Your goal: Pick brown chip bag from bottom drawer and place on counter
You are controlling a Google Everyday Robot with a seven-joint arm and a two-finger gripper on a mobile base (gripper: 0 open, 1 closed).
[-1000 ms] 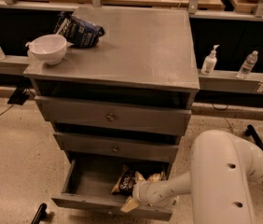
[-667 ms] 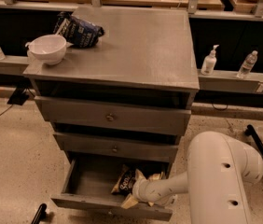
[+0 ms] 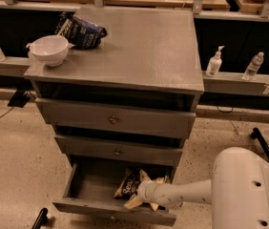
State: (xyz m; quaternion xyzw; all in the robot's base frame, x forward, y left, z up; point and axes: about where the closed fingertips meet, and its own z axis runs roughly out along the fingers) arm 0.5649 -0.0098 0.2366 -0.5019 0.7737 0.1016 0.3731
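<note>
Shows the bottom drawer (image 3: pixel 96 210) pulled well out, lowest of three in a grey cabinet; holds the brown chip bag (image 3: pixel 127 184) inside, toward the drawer's right front corner, crumpled and partly upright, white lettering facing the camera, tan ends showing near the drawer's front panel; puts the claw (image 3: pixel 143 194) inside the same drawer, against the bag's lower right side, at the end of a white arm (image 3: pixel 187 193) reaching in over the drawer's right front corner; has the claw open, not clenched on the bag.

Directly above the drawer, shows two shallower drawers pushed in, each with a round knob (image 3: pixel 112 120); above those, the desk (image 3: pixel 144 46), flat grey metal; carries a white bowl (image 3: pixel 49 49) at the corner up and left of the drawer, with a dark blue chip bag (image 3: pixel 81 30) just behind the bowl, touching it or nearly so; right of the drawer, fills the lower corner with the robot's white body (image 3: pixel 246 190); up and right of the drawer, sets a pump bottle (image 3: pixel 214 62) and a water bottle (image 3: pixel 253 66) on a ledge beside the desk.
</note>
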